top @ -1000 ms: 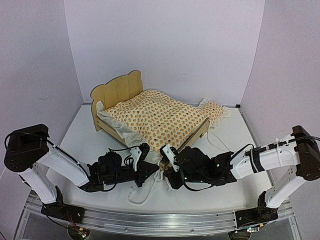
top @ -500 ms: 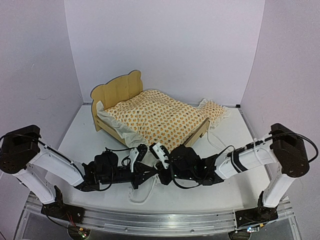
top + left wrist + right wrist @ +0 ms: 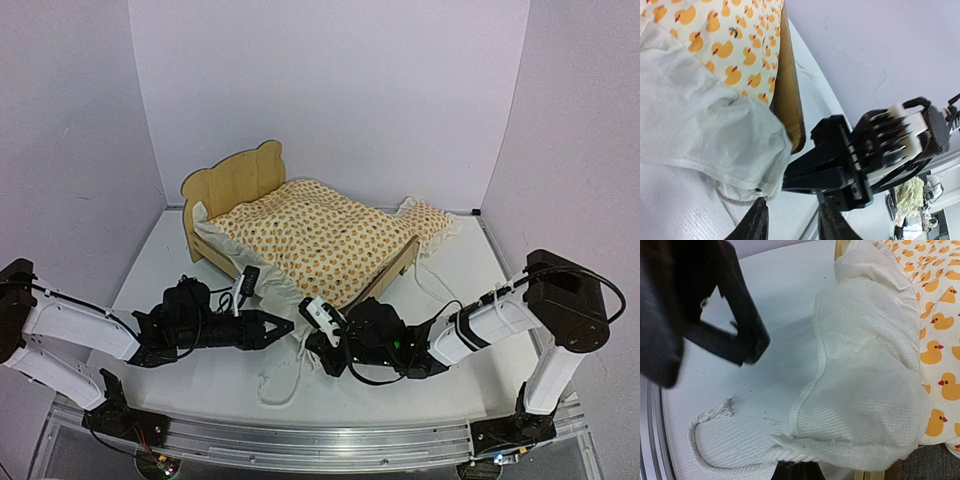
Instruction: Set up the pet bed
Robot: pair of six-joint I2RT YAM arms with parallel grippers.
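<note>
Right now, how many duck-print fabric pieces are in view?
2: the quilt spread over the pet bed, and a small pillow lying on the table beside the bed's foot end. Another could hide underneath.

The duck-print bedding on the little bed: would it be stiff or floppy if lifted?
Probably floppy: the duck-print bedding drapes over the pet bed and its white ruffle sags in folds. Likely light; its cord might trail.

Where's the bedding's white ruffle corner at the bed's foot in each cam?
Top external: white ruffle corner, lower centre.
Left wrist: ruffle fills the left half.
Right wrist: ruffle fills centre to right.
Shared landmark: duck-print fabric bordering it, seen in all three.
</note>
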